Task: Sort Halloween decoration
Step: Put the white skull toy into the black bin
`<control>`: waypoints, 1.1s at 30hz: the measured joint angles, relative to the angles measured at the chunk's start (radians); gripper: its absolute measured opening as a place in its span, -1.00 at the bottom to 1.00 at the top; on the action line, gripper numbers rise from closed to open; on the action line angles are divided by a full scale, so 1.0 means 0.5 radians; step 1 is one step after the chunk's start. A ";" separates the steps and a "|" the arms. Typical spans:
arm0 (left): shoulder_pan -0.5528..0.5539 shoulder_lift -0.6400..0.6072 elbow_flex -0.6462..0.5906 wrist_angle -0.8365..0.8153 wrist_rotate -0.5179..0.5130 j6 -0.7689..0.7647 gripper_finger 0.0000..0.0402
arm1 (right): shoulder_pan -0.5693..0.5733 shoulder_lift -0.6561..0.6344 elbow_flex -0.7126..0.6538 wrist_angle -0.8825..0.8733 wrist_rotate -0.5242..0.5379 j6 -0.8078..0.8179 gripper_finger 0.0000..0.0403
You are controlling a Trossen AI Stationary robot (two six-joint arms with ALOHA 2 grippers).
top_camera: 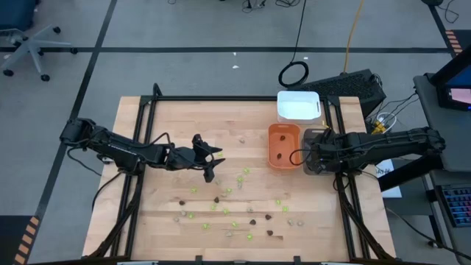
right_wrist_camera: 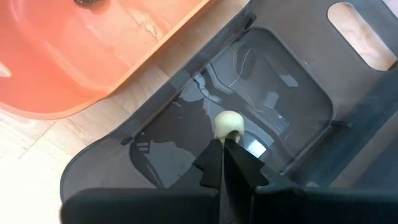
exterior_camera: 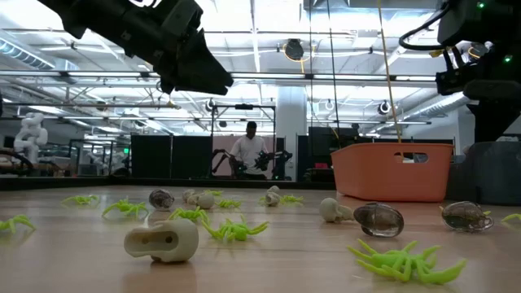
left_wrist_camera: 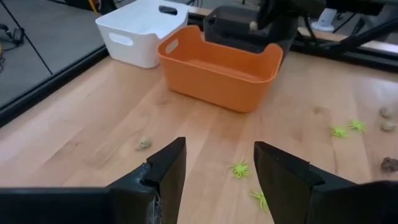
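The right gripper (right_wrist_camera: 225, 144) hangs over the grey tray (right_wrist_camera: 298, 112), fingers pinched on 1 pale skull (right_wrist_camera: 228, 123). The left gripper (top_camera: 212, 163), fingers spread and empty, hovers over the desk (top_camera: 147, 206) left of the orange tray (top_camera: 283, 145), with green spiders (top_camera: 243, 173) and brown pieces (top_camera: 217, 199) scattered nearby
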 joint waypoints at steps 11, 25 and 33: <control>-0.010 0.002 0.000 0.032 0.000 0.047 -0.05 | -0.024 0.127 0.000 -0.045 0.056 0.071 -1.00; -0.021 0.172 -0.009 -0.025 0.009 0.080 -0.05 | -0.092 0.185 0.000 -0.003 0.109 0.100 -0.76; -0.114 0.178 -0.009 -0.130 0.009 -0.031 -0.05 | 0.021 0.100 0.191 0.302 0.157 -0.013 -0.71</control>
